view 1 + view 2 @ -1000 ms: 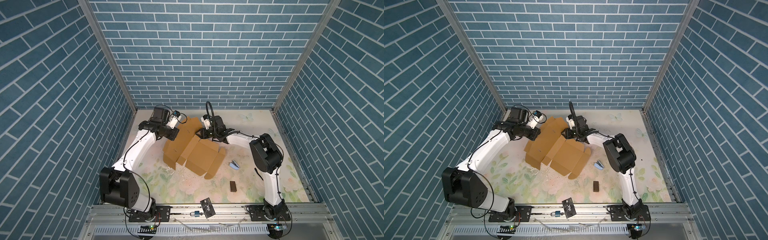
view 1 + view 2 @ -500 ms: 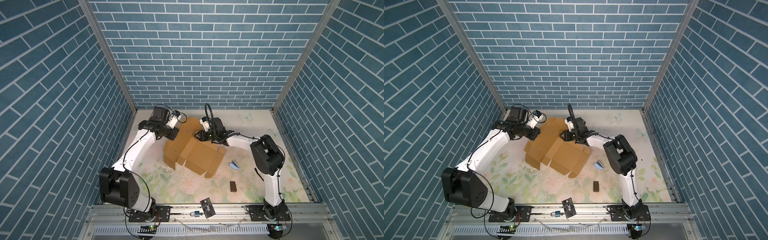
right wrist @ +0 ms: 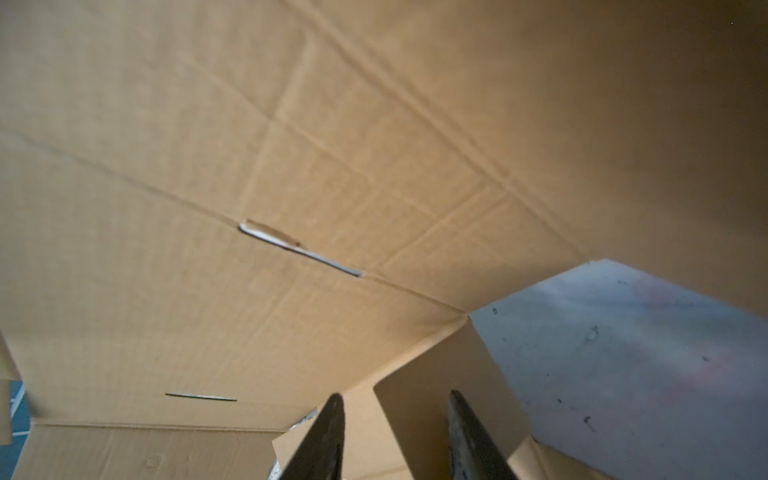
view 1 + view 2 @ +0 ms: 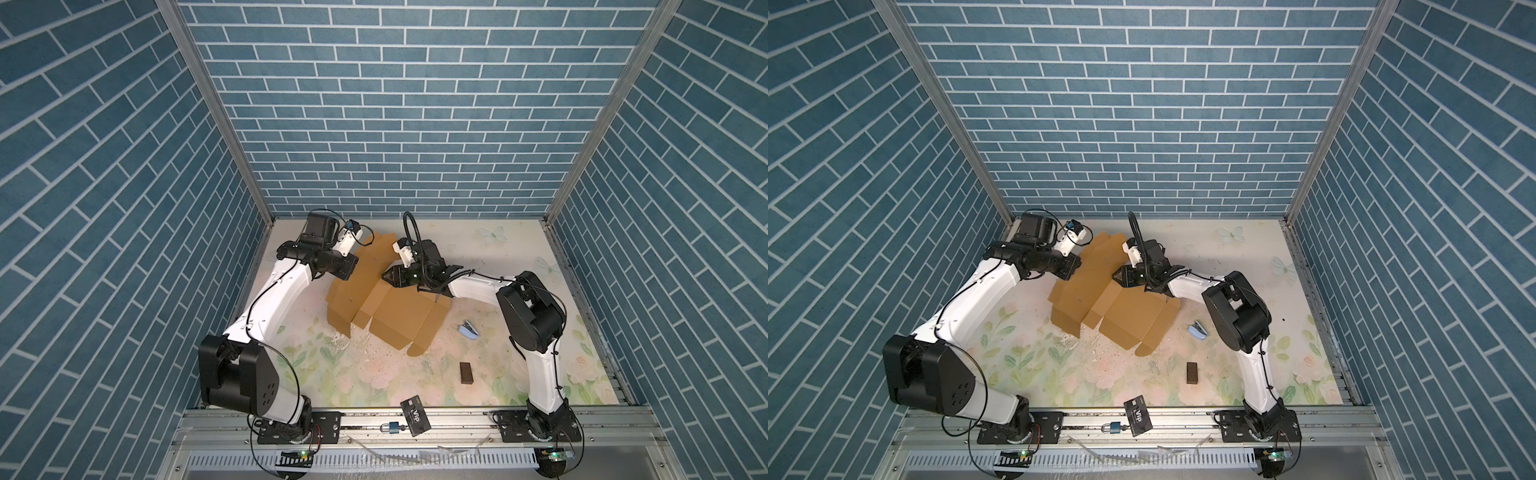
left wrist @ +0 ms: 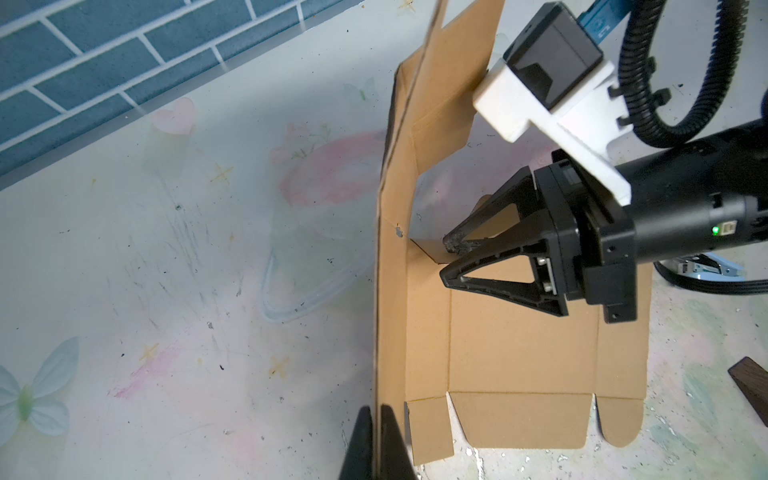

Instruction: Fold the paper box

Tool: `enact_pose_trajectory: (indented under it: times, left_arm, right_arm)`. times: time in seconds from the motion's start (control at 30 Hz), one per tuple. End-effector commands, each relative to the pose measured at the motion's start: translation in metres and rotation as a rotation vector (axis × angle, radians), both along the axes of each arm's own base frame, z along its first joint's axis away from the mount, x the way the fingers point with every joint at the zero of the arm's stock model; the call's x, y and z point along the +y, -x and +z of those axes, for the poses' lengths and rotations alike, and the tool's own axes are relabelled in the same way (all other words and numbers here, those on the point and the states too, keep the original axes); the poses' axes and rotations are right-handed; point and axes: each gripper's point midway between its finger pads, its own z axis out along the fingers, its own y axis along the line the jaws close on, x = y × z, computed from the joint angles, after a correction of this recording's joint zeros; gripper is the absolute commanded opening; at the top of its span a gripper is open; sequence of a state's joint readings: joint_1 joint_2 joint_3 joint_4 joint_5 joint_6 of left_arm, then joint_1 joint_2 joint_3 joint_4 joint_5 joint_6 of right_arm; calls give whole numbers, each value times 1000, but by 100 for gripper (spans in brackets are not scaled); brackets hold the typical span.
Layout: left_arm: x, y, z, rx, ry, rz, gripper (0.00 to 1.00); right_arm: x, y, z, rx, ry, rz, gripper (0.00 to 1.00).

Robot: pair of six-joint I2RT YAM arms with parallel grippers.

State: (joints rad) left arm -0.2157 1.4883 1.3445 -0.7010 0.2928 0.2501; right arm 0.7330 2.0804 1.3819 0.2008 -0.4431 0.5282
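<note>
The paper box (image 4: 386, 307) lies in the back half of the table (image 4: 498, 241), nearer to the back left corner. Its base is flat on the surface and one large panel is raised toward the back edge. The left gripper (image 5: 376, 432) is closed on the thin free edge of this raised panel and holds it up. The right gripper (image 5: 446, 259) is low at the inner corner where the panel meets the base. Its jaws are partly apart and a small corner flap shows between them in the right wrist view, but I judge that it grasps nothing. The step in hand seems to be to turn this small flap inward while the wall stands. To do it well, the left pinch should stay firm and bend the panel exactly on its crease, not beside it. The right fingertips should push the flap close to its own fold line — slowly, because corrugated cardboard springs back and can tear at the cut. The base must not slide. By count: one paper box, two grippers, one dark brown block (image 4: 466, 372), one black card (image 4: 415, 415), one small padlock (image 4: 394, 427) and one pale blue stapler-like thing (image 4: 468, 330).
</note>
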Motion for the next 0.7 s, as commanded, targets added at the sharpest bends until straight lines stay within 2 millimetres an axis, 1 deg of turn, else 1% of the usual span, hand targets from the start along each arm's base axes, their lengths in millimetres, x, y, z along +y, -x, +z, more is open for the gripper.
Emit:
enact_pose_trajectory:
  times: [0.0,0.13,0.23,0.3,0.43,0.53,0.6,0.67]
  left_arm:
    - [-2,-1,1,-16,8,-2,0]
    - [-1,-1,0,-15,7,0,0]
    - [-2,-1,-3,-10,7,0,0]
    - [-2,-2,-1,-10,7,0,0]
    - [-6,-2,-3,-9,7,-10,0]
    - [-6,-2,-3,-5,3,-13,0]
    - [-7,-2,-1,-5,3,-14,0]
    - [-7,-2,-3,-7,3,-14,0]
  right_arm:
    - [6,5,-18,52,5,1,41]
    - [8,8,-23,37,17,0,40]
    - [9,8,-38,62,33,-1,40]
    - [10,9,-43,70,41,-3,40]
    - [12,5,-47,60,42,-13,39]
    - [13,5,-44,59,55,-5,37]
    - [11,3,-33,31,48,-12,37]
    - [8,2,-26,4,51,-15,36]
